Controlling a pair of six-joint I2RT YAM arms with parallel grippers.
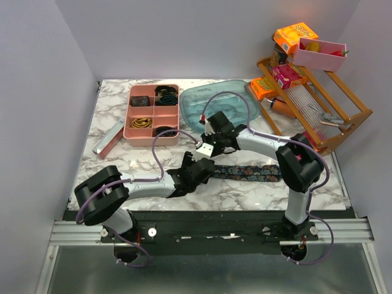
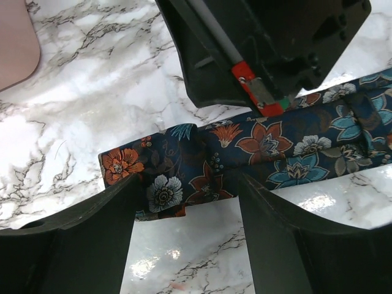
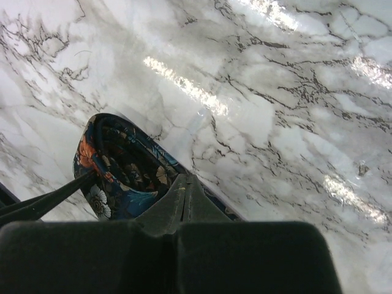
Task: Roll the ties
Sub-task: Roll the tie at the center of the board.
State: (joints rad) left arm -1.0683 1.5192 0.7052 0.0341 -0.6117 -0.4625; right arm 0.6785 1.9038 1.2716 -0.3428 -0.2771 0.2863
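The left end effector (image 2: pixel 187 205) has its fingers apart, one on each side of the tie (image 2: pixel 275 144), whose end is folded over on itself between them. The right end effector (image 3: pixel 184 187) has its fingers pressed together. Its own camera shows the tip just beside a small curled loop of the fabric, while the left wrist view shows this end folded over. Whether it pinches the cloth, I cannot tell. The top view and the left wrist view both show the rest of the tie lying straight on the marble surface (image 1: pixel 245 191).
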